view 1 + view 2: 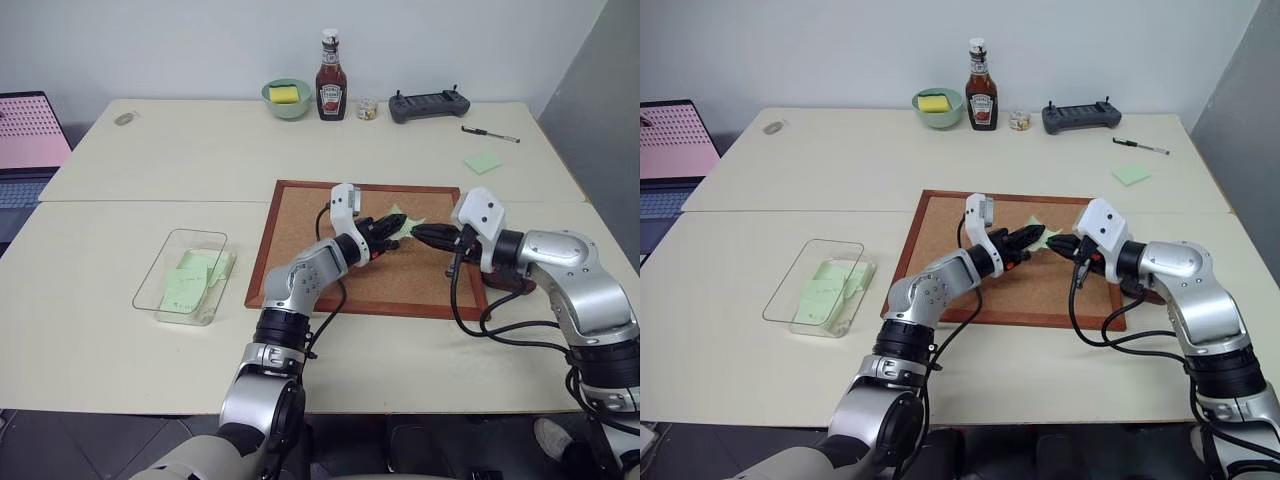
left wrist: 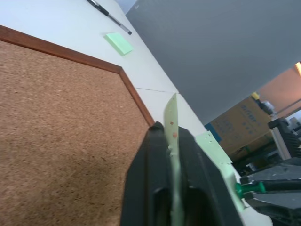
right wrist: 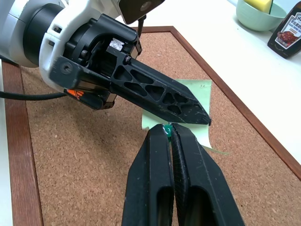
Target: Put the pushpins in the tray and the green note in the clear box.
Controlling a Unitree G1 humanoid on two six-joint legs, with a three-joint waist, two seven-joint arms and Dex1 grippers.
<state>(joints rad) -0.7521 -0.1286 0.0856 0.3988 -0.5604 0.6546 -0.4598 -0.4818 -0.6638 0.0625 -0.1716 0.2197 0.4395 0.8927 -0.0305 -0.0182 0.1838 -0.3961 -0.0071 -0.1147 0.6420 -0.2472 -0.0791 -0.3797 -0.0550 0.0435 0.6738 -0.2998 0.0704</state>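
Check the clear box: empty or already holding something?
Not empty. The clear box already holds pale-green paper slips lying flat inside it; how many cannot be told. The green note is outside it, over the corkboard.

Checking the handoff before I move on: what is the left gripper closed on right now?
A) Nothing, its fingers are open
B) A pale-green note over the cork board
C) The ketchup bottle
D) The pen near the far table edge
B. In the left wrist view the left gripper has its two black fingers shut on the edge of the green note above the cork board, while the right gripper pinches a green pushpin.
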